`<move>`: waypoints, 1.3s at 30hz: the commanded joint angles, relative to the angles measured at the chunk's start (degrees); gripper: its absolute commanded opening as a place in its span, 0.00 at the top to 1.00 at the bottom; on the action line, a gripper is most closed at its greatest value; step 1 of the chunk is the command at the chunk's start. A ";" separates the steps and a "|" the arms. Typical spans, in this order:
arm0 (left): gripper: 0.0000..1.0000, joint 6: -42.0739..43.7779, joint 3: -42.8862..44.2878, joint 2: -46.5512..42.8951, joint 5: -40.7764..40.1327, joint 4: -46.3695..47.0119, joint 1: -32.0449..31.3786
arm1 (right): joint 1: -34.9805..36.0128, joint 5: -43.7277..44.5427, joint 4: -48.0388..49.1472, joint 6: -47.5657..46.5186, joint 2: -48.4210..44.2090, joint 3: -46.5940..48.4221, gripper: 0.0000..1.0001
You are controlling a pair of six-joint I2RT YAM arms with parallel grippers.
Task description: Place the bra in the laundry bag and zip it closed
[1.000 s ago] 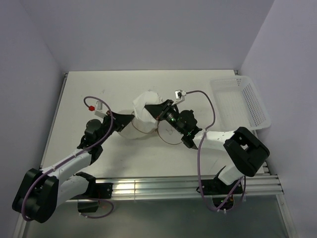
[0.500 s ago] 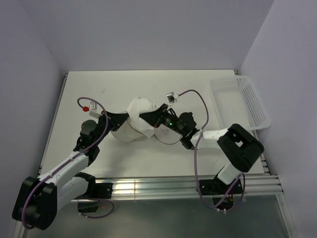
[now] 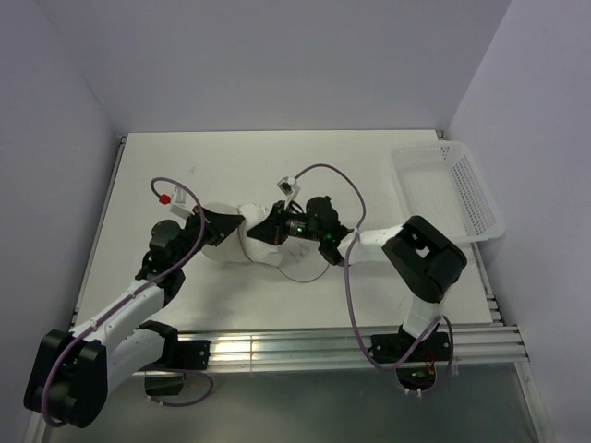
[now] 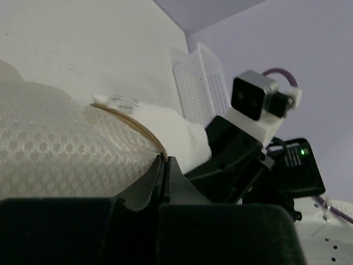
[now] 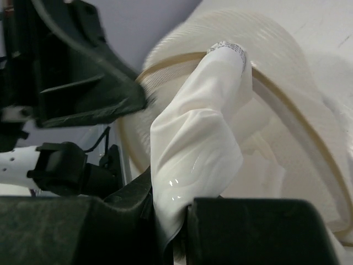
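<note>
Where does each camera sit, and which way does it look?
Top external: above and behind the bases, looking down on the table; both arms show.
Left wrist: low beside the laundry bag, facing the right arm; the left gripper shows at the bottom.
Right wrist: facing the bra; the right gripper shows at the bottom.
Shared: both wrist views show the bag's tan rim and the bra.

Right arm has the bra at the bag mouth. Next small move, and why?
Probably ease the right gripper further into the laundry bag: the bra it pinches drapes over the tan rim, only partly inside, while the left gripper grips that rim.
</note>
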 commanded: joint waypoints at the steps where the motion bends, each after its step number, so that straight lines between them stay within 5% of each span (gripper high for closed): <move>1: 1.00 3.90 3.84 -0.55 5.68 -0.06 0.11 | 0.59 -2.32 -11.93 -4.51 3.82 8.18 1.00; 7: 1.00 -2.32 1.05 2.43 11.74 10.88 -0.06 | 0.59 1.72 -11.34 1.10 8.57 15.22 1.00; 12: 1.00 -5.77 -0.55 8.31 13.77 20.23 -2.34 | 0.68 3.92 15.47 16.47 10.95 9.70 1.00; 15: 1.00 -4.54 3.92 11.92 13.77 20.59 -5.51 | -0.02 5.76 22.24 19.67 5.10 2.06 1.00; 20: 1.00 -2.42 16.31 18.06 13.68 18.75 -12.36 | -2.57 5.77 8.84 11.68 -11.96 -6.82 1.00; 24: 1.00 -6.71 20.11 22.91 15.00 28.28 -16.58 | -2.66 7.95 -18.00 2.11 -28.55 -7.36 1.00; 26: 1.00 -10.05 17.40 24.49 14.65 34.36 -16.68 | -2.57 7.97 -21.86 0.86 -31.83 -8.59 1.00; 29: 1.00 -12.08 9.32 26.86 13.24 42.72 -15.19 | -2.49 7.79 -26.19 0.23 -30.71 -9.38 1.00; 35: 1.00 -21.39 -3.00 41.09 13.59 73.03 -13.07 | -2.49 9.72 -8.81 9.61 -11.69 -9.04 0.97; 39: 1.00 -19.13 -5.11 40.77 13.86 72.02 -12.29 | -1.44 12.60 -7.28 13.33 -5.57 -4.12 0.98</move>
